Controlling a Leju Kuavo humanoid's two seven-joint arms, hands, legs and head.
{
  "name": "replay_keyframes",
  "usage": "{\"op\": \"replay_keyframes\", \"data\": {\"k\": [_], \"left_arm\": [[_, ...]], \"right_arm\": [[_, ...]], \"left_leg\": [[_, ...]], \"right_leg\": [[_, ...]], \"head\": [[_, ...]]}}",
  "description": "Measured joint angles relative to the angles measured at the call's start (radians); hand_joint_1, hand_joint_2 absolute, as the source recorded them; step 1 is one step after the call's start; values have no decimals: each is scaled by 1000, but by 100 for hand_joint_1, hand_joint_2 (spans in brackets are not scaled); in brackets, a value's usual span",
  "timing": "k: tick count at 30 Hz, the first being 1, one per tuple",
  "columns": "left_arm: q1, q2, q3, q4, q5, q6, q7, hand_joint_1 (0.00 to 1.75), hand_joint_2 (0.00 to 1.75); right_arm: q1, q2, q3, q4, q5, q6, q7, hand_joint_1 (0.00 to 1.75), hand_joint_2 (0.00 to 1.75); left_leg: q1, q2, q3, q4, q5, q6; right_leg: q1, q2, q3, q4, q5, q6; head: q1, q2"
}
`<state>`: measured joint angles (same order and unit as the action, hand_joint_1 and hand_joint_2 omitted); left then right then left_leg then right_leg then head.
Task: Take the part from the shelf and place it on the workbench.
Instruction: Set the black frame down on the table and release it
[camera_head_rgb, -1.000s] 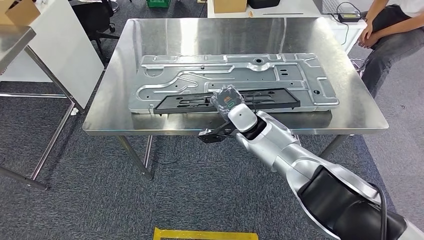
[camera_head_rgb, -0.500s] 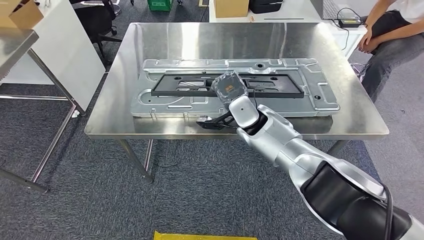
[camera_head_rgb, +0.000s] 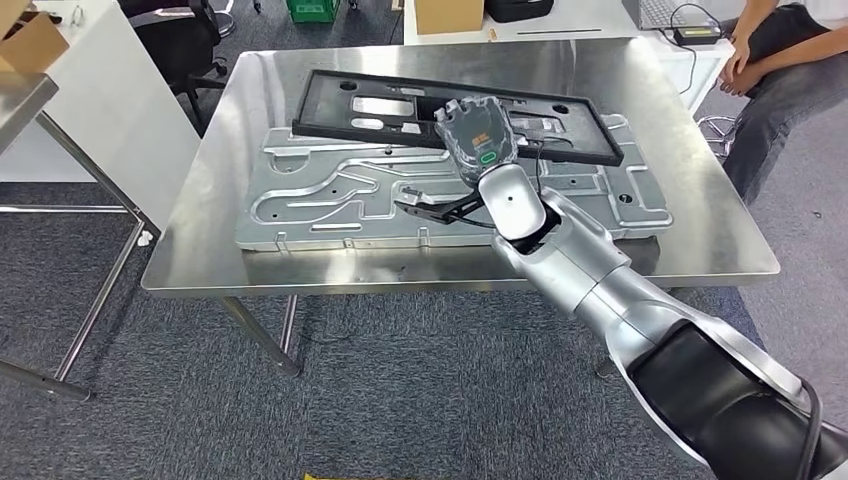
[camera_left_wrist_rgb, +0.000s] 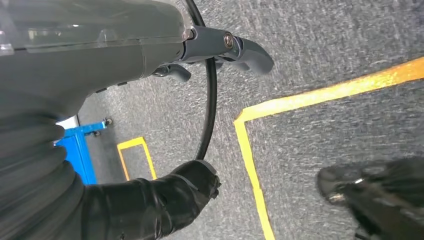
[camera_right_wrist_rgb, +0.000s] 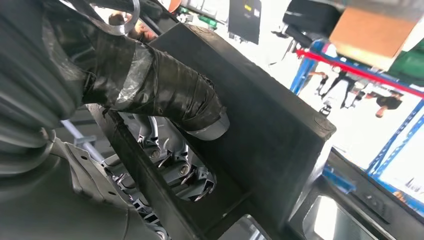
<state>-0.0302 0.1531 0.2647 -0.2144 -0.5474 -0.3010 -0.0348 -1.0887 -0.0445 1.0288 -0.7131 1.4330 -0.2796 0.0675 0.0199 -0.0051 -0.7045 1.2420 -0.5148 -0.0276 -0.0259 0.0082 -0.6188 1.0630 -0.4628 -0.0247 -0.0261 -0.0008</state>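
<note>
Hand: as we look down, our right hand (camera_head_rgb: 478, 140) grips the black part (camera_head_rgb: 380, 105).
Part: above the desk (camera_head_rgb: 200, 262).

Head cam high; R-wrist close, maybe sideways.
</note>
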Motion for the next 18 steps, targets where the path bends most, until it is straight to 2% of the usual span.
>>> {"op": "replay_keyframes", "data": {"k": [1,2,3,5,7,12,18], "left_arm": [[-1,0,0,0,0,-1,0,0,175],[-1,0,0,0,0,-1,1,0,175],[-4,1,0,0,0,-1,1,0,175],[-9,0,0,0,0,-1,1,0,175],[-12,-1,0,0,-1,-3,2,0,175],[-19,-2,0,0,2,-18,2,0,175],[-27,-3,0,0,6,-29,5,0,175]], "right_arm": [[4,0,-2,4,0,-1,-5,175,175],[6,-1,-4,9,-1,-2,-10,175,175],[7,-1,-5,14,-1,-3,-14,175,175],[10,-1,-6,27,-2,-2,-26,175,175],[15,0,-6,43,-3,2,-38,175,175],[25,9,-4,102,-8,23,-62,175,175],[34,20,1,161,-13,49,-75,175,175]], "left_leg": [[0,0,21,-69,48,4],[-3,0,42,-129,83,9],[-6,0,60,-173,100,15],[-11,-2,73,-205,98,22],[-9,-4,75,-216,96,21],[-10,-8,76,-219,94,27],[-14,-8,75,-218,93,35]], "right_leg": [[0,0,8,0,-6,3],[1,0,14,-1,-10,6],[3,1,16,-3,-11,11],[7,1,15,-6,-10,17],[9,-2,15,-12,-8,16],[9,-9,26,-28,-7,16],[5,-9,29,-36,-1,24]], "head": [[0,0],[0,0],[0,0],[0,0],[0,0],[1,0],[0,0]]}}
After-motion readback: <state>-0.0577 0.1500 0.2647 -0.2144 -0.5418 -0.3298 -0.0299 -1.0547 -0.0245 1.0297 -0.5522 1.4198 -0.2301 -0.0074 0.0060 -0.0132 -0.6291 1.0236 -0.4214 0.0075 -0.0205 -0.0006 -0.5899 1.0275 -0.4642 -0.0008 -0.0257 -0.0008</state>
